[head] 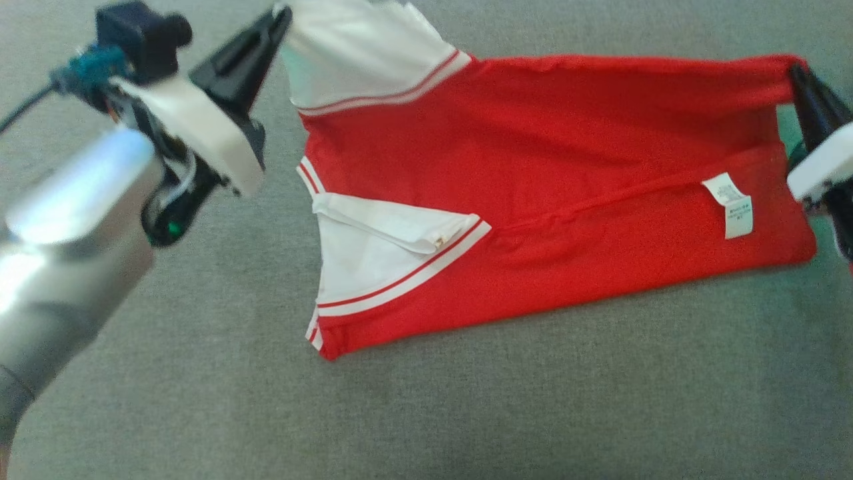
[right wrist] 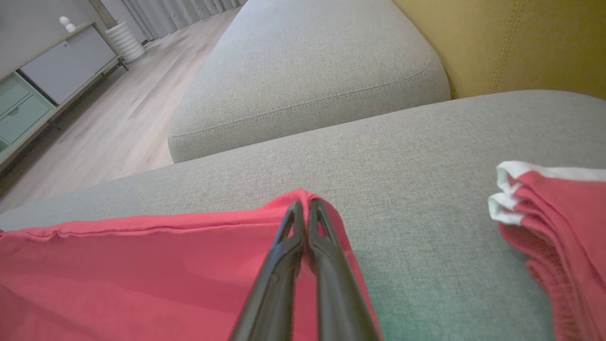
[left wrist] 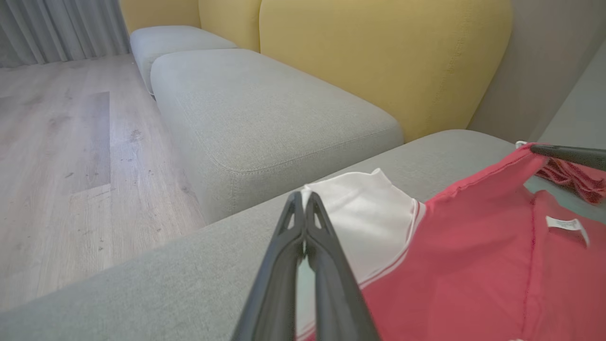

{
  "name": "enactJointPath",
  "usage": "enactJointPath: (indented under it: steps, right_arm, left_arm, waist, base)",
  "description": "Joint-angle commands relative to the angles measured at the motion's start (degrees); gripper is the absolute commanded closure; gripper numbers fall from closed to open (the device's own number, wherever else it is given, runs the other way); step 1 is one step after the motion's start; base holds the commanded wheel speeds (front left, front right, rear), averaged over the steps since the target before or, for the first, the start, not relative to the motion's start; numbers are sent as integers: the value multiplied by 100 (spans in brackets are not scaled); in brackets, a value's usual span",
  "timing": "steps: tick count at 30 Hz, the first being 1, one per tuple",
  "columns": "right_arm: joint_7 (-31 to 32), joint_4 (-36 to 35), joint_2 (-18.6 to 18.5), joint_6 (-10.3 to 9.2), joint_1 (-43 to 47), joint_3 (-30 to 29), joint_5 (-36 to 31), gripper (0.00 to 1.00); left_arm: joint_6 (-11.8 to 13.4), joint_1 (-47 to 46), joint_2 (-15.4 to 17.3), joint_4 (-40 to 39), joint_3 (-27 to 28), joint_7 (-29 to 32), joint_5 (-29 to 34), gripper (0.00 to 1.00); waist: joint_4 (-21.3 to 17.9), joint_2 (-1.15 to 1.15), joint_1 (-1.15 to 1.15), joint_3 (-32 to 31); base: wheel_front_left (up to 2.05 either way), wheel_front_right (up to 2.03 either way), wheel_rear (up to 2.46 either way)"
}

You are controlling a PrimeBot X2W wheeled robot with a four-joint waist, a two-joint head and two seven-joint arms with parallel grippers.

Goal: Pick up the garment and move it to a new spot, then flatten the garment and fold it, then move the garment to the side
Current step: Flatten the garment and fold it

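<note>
Garment (head: pixel 566 167): spread on the grey cushion (head: pixel 466 413), far edge lifted.
Left gripper (head: pixel 283 17): clamped on its white sleeve (head: pixel 360 53).
Right gripper (head: pixel 796 70): clamped on its red hem corner.

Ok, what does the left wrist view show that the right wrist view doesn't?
Left wrist view: the left fingers shut on the white sleeve, the label. Right wrist view: the right fingers shut on the red hem, a cabinet. Both: the red garment, grey cushions, yellow backrest, a curtain, wood floor, a bunched red-and-white cloth lying apart.
</note>
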Motion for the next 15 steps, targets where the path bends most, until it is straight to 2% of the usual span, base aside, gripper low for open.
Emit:
enactJointPath:
  steps: [1, 7, 15]
  right_arm:
    - [-144, -104, -154, 21, 188, 18, 75, 100]
    - [-364, -107, -152, 21, 667, 34, 113, 100]
    - [-477, -181, -382, 21, 1217, -121, 182, 100]
  left_arm:
    - [10, -51, 275, -182, 175, -111, -108, 100]
    - [86, 685, 540, -719, 75, -324, -285, 100]
    - [648, 1671, 842, -1772, -88, -497, -128, 100]
  waist:
    - [122, 0, 1, -202]
    - [179, 0, 1, -543]
    - [354, 0, 1, -766]
  base:
    - [0, 0, 0]
    - [0, 0, 0]
    - [0, 0, 0]
